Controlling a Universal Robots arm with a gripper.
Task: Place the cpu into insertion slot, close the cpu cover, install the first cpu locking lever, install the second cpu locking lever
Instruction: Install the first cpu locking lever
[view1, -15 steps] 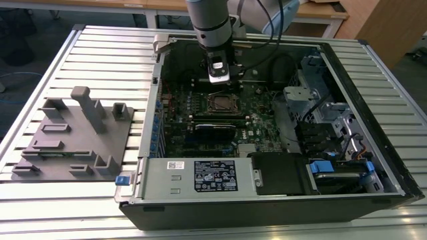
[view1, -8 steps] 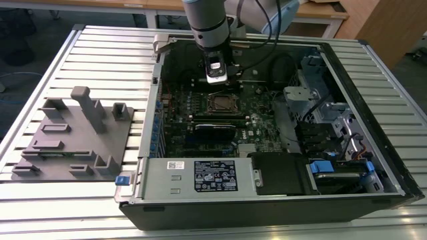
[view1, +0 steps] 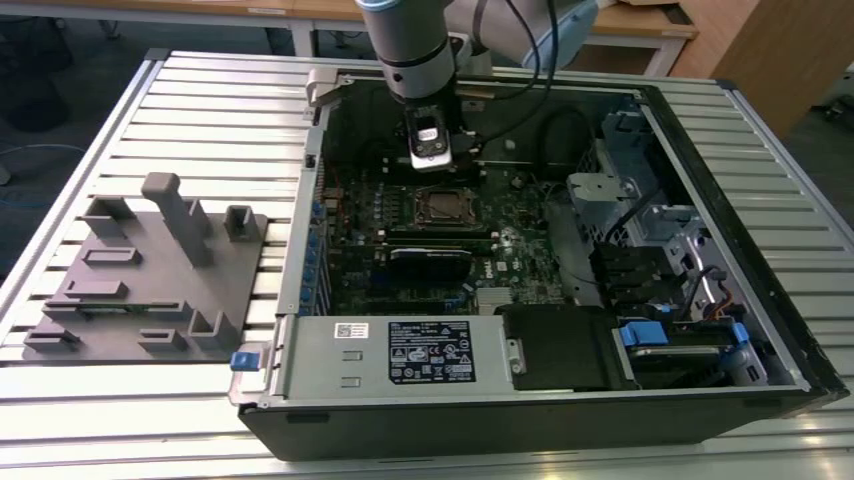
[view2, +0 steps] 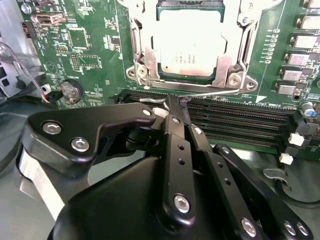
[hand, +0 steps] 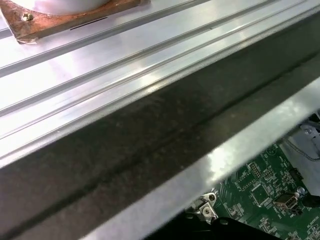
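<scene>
Slatted metal bench (view1: 200, 110), open PC case; pincer (view2: 172, 106) pinched narrow beside cpu cover (view2: 145, 60), cpu (view2: 190, 45) seated.

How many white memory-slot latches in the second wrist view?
2. One latch and a second sit side by side at one end of the memory slots. The gripper may hide others.

Cpu (view2: 190, 42) in insertion slot (view2: 150, 75) (cpu cover (view2: 227, 65) down) — tool (view2: 172, 107) beside.

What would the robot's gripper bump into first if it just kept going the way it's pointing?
Probably the thin wire lever along the near edge of the cpu cover. In the second wrist view the gripper has its tips right at that lever, beside the memory slots. Depth is hard to judge; it may already touch.
</scene>
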